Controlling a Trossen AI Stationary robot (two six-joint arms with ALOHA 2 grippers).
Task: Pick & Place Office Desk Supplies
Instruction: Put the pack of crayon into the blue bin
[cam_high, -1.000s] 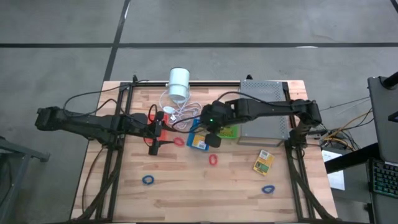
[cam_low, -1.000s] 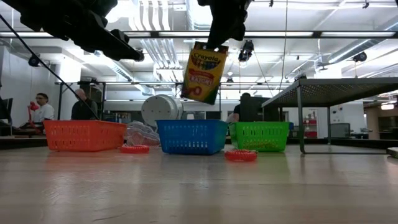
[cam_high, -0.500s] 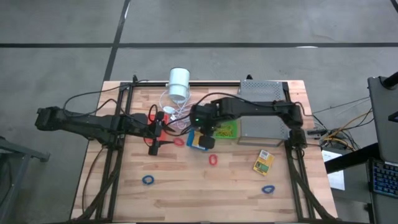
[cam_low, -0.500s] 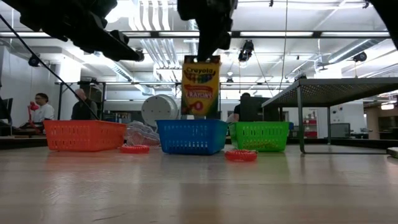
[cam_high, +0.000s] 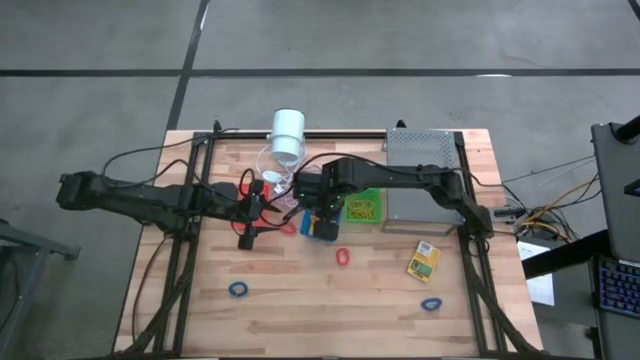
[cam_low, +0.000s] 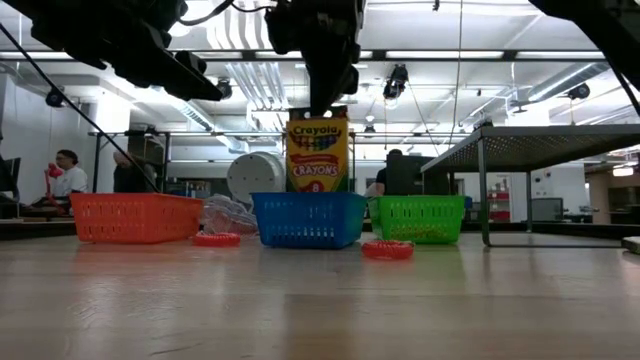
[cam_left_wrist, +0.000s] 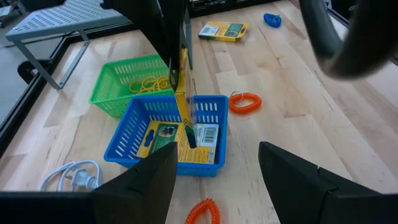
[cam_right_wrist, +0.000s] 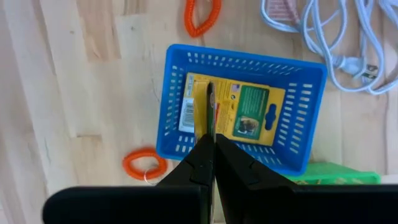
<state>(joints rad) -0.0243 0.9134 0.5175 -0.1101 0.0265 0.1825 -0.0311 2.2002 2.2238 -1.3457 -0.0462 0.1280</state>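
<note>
- The scene was a pale wooden desk on a grey concrete floor, with a lit workshop behind it in the low view where two people showed far off at the left.
- Nearest the front edge lay two blue rubber bands, one at front left and one at front right.
- Just behind the right one lay a crayon box flat on the desk, its writing too small to read.
- Two red bands followed: one mid-desk and one beside the blue basket.
- The blue basket stood in the middle of a row of three, with the red-orange basket on one side and the green basket on the other; yellowish bands lay in the green one.
- A second crayon box lay flat in the blue basket, label side down.
- The right hand was clenched on the top edge of a third, upright box, which read "Crayola" and "CRAYONS 8" and hung partly down into the blue basket.
- The left hand hovered released near the red-orange basket, holding nothing.
- Farthest back were a white cylinder with a coiled cord and a grey perforated tray.
</note>
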